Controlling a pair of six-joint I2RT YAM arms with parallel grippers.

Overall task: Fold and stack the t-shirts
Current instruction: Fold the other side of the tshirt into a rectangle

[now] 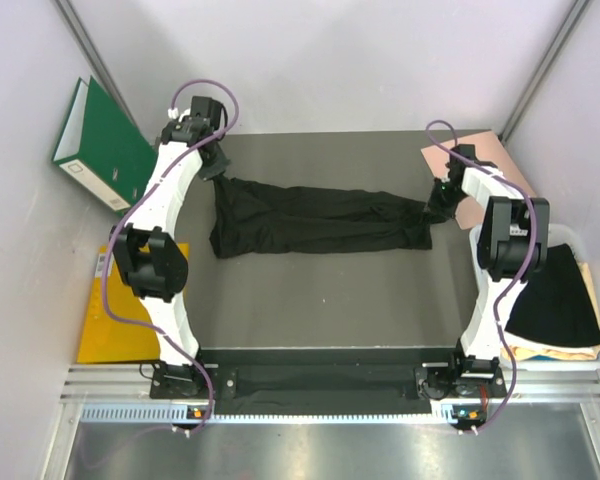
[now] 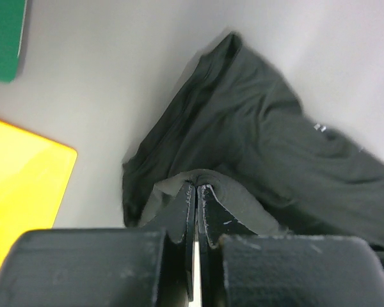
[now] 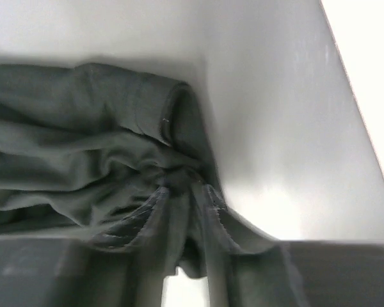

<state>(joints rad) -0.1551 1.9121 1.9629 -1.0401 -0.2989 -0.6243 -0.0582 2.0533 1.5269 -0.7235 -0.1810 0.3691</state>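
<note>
Your left end effector is pinched tight on the black t-shirt stretched from 10 to 2 o'clock on the surface, but the right end effector sits barely parted, grip unclear, so pulling could drop that end.

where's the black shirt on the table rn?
Top view: the black t-shirt lies stretched across the far half of the table, left end pinched in the left gripper, right end at the right gripper.

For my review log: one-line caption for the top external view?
A black t-shirt held stretched across the grey table between left pincer and right pincer.
</note>
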